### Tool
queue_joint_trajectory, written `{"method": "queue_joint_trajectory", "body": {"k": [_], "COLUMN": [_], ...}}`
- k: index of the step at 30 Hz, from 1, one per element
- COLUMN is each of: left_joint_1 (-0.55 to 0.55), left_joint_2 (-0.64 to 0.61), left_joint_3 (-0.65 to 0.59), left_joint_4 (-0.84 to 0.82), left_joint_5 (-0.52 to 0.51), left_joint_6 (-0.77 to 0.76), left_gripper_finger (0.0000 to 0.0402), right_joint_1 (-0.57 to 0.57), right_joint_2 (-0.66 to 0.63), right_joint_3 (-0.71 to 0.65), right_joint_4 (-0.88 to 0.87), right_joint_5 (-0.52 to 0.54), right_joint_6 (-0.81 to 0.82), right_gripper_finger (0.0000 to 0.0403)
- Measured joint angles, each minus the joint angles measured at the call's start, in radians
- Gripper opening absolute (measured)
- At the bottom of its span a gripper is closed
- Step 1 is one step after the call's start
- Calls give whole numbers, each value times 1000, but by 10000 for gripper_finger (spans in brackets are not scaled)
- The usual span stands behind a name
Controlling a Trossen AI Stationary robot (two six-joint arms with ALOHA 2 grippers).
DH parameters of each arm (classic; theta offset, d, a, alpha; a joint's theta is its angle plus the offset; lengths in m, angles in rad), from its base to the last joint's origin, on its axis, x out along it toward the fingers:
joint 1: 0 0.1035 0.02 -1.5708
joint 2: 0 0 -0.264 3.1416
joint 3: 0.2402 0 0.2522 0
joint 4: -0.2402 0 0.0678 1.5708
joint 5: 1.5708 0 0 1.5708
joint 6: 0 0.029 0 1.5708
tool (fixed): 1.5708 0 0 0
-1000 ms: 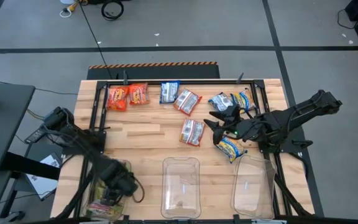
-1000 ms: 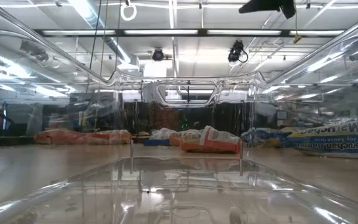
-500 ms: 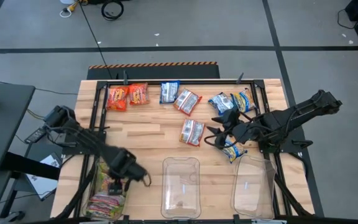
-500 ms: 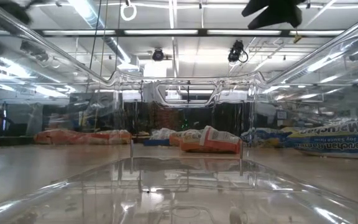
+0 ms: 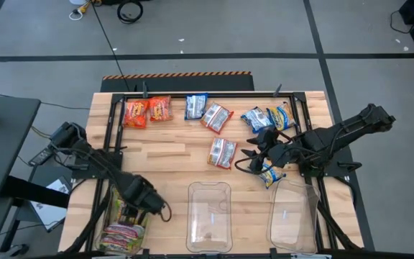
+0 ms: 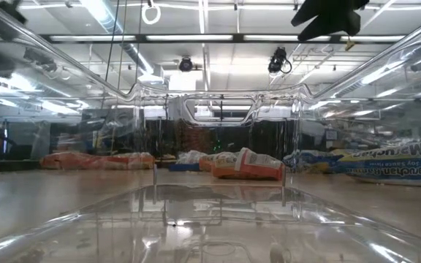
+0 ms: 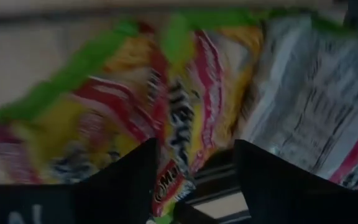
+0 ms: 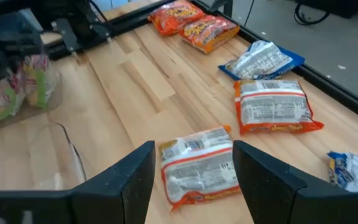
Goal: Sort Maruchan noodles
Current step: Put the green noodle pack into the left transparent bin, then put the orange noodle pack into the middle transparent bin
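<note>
Right gripper [image 5: 256, 160] over orange packet [image 8: 199, 163]

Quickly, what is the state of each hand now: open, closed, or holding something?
Left hand: open, over the green-yellow noodle packets in the left bin.
Right hand: open, holding nothing, above an orange-red noodle packet.
</note>
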State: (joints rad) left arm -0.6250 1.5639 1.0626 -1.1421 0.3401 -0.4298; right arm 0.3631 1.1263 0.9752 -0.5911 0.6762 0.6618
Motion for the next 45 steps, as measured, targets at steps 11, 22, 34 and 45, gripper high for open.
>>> {"method": "queue_joint_trajectory", "body": {"k": [11,22,34,45], "left_joint_1": [-115,-125,-31,188], "left_joint_2": [0,0,-66,-98], "left_joint_3": [-2,-2,-2,58], "left_joint_4": [142,164,162,98], "left_joint_5": [176,328,332,139], "left_joint_6": [-142,-321,-373,-287], "left_gripper_finger": [61,11,87,139], "right_joint_1": [-3,-3,-4,15], "right_joint_2": [0,0,-2,-44], "right_joint_3": [0,0,0,60], "right_joint_4": [-37,-39,-41,-160], "right_joint_5": [40,56,-3,-49], "right_joint_6": [1,1,0,18], "right_gripper_finger": [220,220,220,220]}}
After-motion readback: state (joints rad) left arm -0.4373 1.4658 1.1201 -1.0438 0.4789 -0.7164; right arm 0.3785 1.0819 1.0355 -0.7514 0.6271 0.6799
